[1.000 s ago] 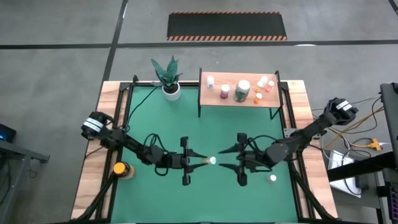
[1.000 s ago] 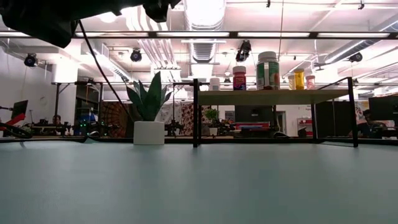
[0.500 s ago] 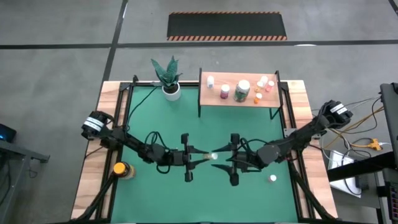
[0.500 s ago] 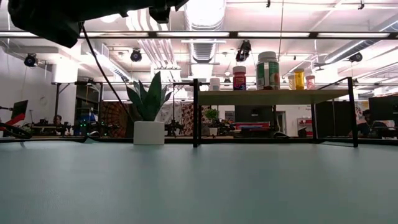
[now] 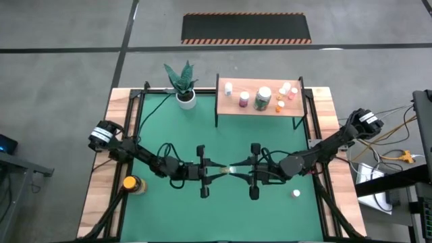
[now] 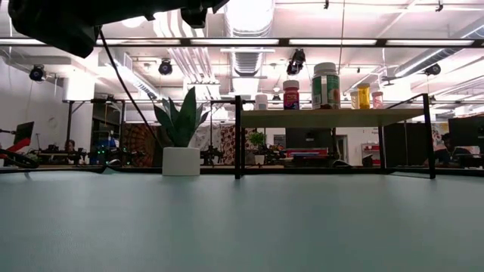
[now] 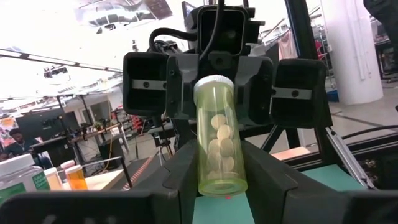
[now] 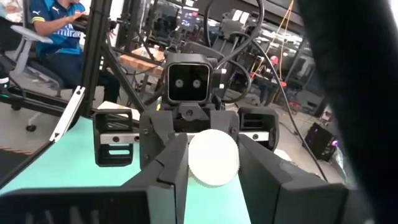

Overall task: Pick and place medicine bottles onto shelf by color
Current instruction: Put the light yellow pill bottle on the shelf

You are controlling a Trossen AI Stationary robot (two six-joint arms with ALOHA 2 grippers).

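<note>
My green mat (image 5: pixel 223 138) carries the plant pot (image 5: pixel 186 99), the shelf (image 5: pixel 233 104) with its bottles (image 5: pixel 262 98), an amber bottle (image 5: pixel 129 183) and a white one (image 5: pixel 295 194).

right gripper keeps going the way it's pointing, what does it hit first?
The greenish clear bottle held between both arms: the right gripper faces the left gripper, and its fingers already flank the white cap end. Past it, likely the left gripper.

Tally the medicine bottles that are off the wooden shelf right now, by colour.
Greenish-clear bottle of tablets, in the jaws of left gripper and right gripper: 1
Small white-capped bottle on the green mat: 1
Amber bottle with yellow cap on the wooden table edge: 1
Total: 3
</note>
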